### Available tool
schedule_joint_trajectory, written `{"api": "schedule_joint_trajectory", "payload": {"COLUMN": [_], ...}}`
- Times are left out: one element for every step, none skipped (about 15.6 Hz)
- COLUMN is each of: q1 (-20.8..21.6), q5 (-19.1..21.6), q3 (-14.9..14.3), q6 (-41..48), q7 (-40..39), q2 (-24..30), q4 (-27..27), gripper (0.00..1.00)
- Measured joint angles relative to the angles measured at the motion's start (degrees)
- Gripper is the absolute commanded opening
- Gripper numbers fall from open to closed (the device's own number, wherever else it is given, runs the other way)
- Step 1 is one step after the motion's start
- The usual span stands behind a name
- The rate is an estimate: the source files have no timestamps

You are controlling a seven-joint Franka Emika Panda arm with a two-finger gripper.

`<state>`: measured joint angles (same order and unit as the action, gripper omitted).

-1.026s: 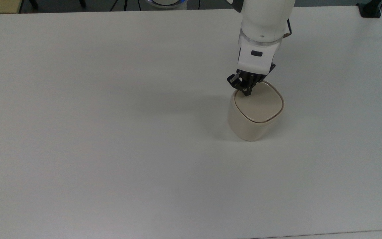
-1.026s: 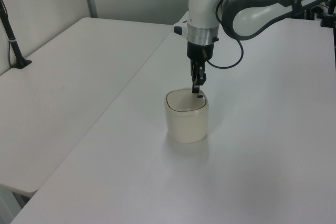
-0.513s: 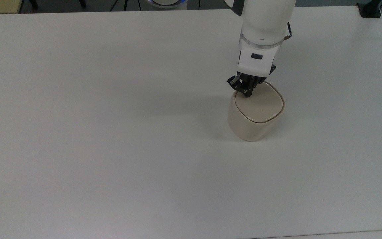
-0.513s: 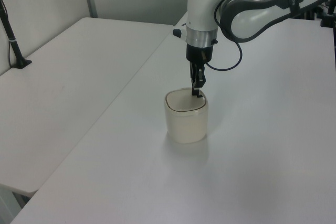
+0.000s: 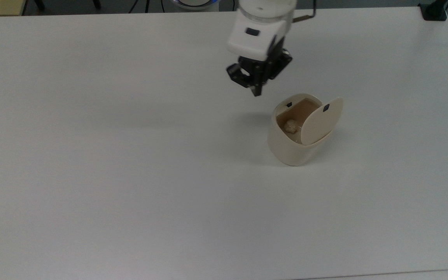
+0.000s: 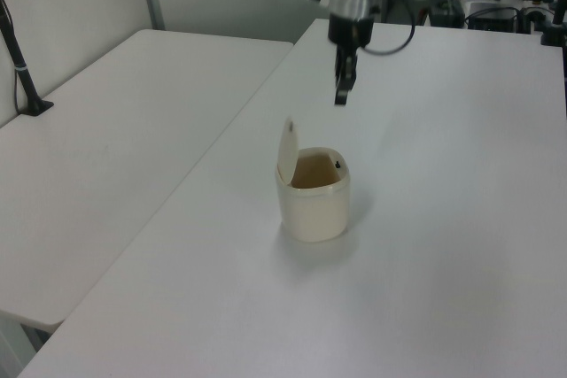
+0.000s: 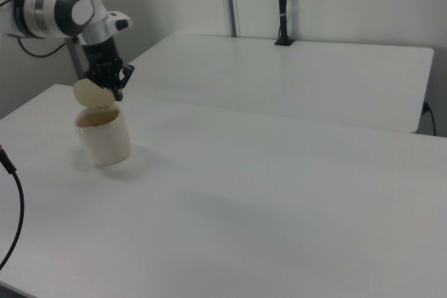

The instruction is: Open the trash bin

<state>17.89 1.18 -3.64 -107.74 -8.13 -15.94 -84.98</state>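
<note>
A: What does everything sit on?

B: A broad white table [image 5: 130, 175], matte and bare apart from the bin. The left view shows a second white table [image 6: 115, 130] butted against it at its 9 o'clock side, with pale partition walls behind.

A: Anything else around?

B: A black clamp post [image 6: 22, 68] on the second table's far edge in the left view, and a dark cable [image 7: 14, 207] along the right view's left edge. Nothing stands between the gripper and the bin.

A: Where is the trash bin?

B: In the top view the trash bin [image 5: 286, 147] stands right of centre, upright, its long axis vertical. Its lid [image 5: 319, 120] is swung up on the hinge at about 4 o'clock, standing nearly on edge, so the mouth faces up. A small black button [image 5: 289, 104] sits on the rim at 11 o'clock, and a pale crumpled scrap [image 5: 290, 125] lies inside.

A: And the gripper?

B: The gripper [image 5: 256, 90] hangs in the air at the bin's 11 o'clock, well apart from it, pointing down. Its fingers look pressed together, holding nothing.
</note>
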Motion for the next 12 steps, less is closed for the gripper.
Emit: {"api": "schedule_joint_trajectory", "payload": {"q1": [-1.93, -3.74, -5.35, -6.81, -8.07, -9.0, -9.77, -10.49, -11.23, -11.94, -12.6, -13.14], "q5": [0.0, 0.0, -0.01, -0.09, -0.4, -1.17, -2.24, -2.91, -3.26, -3.41, -3.42, -3.42], "q3": [-0.05, -0.11, -0.16, -0.2, -0.23, -0.28, -0.29, -0.31, -0.32, -0.33, -0.34, -0.35], "q6": [2.2, 4.11, 5.53, 6.69, 7.96, 9.43, 11.02, 12.54, 13.96, 15.23, 16.35, 17.22], "q7": [0.0, 0.02, 0.22, 0.39, 0.44, 0.53, 0.79, 1.01, 1.16, 1.27, 1.28, 1.3], "q2": [1.25, 2.41, 3.42, 4.34, 5.2, 6.06, 6.9, 7.74, 8.61, 9.43, 10.17, 10.78], "q4": [0.01, 0.0, -0.01, -0.02, -0.02, -0.03, -0.02, -0.03, -0.03, -0.04, -0.05, -0.07], "gripper": [0.05, 0.07, 0.07, 0.07, 0.07, 0.07, 0.11, 0.14, 0.22, 0.31, 0.47, 0.62]}}
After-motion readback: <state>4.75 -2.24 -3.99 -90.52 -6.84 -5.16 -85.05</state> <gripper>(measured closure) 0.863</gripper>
